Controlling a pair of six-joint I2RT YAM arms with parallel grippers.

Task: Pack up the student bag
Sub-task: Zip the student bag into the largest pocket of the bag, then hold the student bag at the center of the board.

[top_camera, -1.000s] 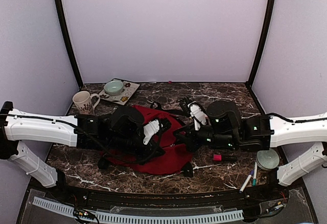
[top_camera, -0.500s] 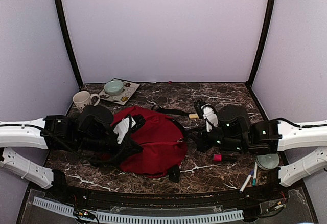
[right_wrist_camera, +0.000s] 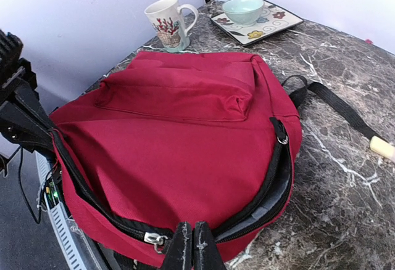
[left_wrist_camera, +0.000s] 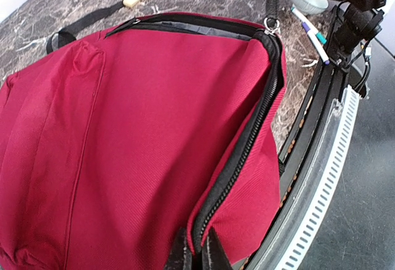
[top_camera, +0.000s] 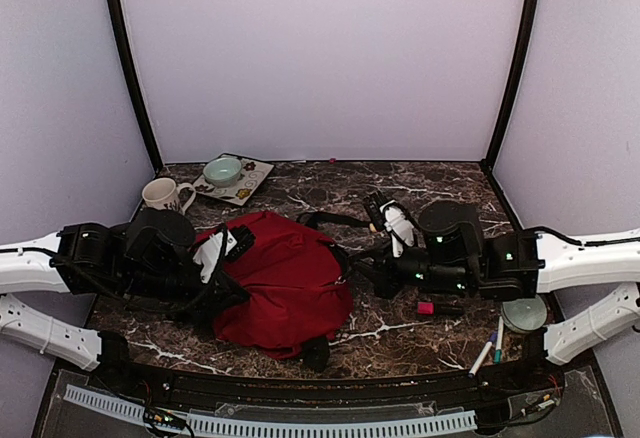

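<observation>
Student bag (top_camera: 285, 278) lay flat in the middle of the marbled surface (top_camera: 420, 183), dark red, its black zipper partly open onto grey lining. The left arm (top_camera: 40, 268) reached in low from the left, its left gripper (left_wrist_camera: 196, 254) pinching the student bag's zipper rim. The right arm (top_camera: 590, 258) stretched in low from the right, the right gripper (right_wrist_camera: 193, 245) clamped on the tab of a zipper pull (right_wrist_camera: 154, 239).

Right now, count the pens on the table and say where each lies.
2. A white pen and a teal-tipped pen lie side by side near the front right corner of the table. More may be hidden under the student bag.
</observation>
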